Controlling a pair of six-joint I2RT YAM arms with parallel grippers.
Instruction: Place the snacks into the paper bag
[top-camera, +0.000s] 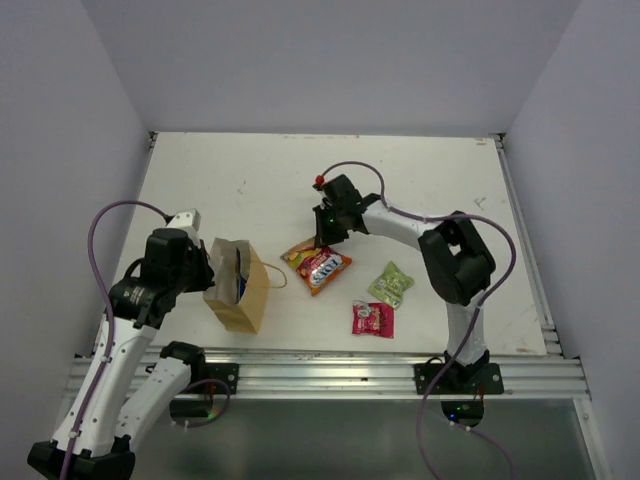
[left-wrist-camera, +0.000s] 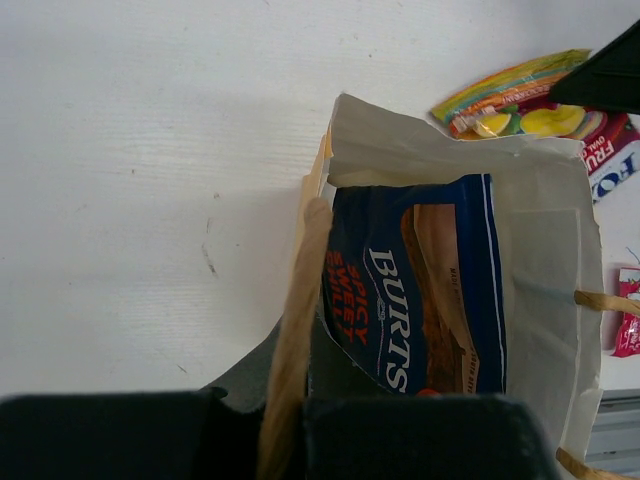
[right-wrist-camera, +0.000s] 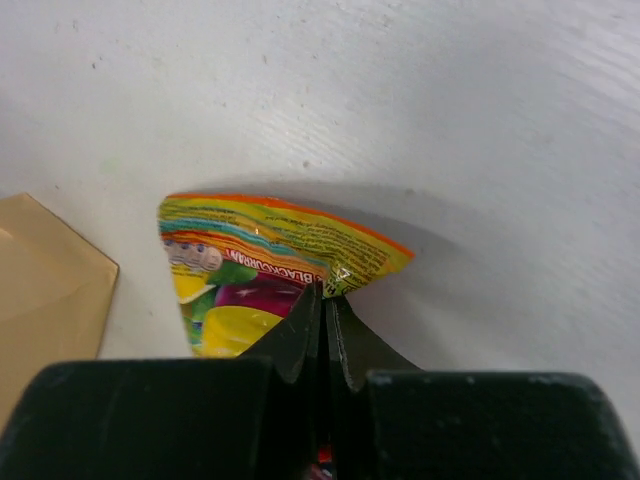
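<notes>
The tan paper bag (top-camera: 245, 300) stands upright at the front left, with the dark blue crisp bag (top-camera: 232, 265) inside it. My left gripper (top-camera: 207, 272) is shut on the bag's near wall (left-wrist-camera: 292, 330); in the left wrist view the blue crisp bag (left-wrist-camera: 420, 290) fills the opening. My right gripper (top-camera: 322, 238) is shut on the top edge of the red-orange candy bag (top-camera: 318, 266), just right of the paper bag. In the right wrist view the fingertips (right-wrist-camera: 327, 300) pinch the candy bag (right-wrist-camera: 250, 260). The pale green packet (top-camera: 391, 284) and the pink packet (top-camera: 372, 319) lie flat to the right.
The paper bag's string handle (top-camera: 272, 280) loops out toward the candy bag. A corner of the paper bag (right-wrist-camera: 40, 290) shows at the left of the right wrist view. White walls enclose the table; a metal rail (top-camera: 330, 372) runs along its near edge.
</notes>
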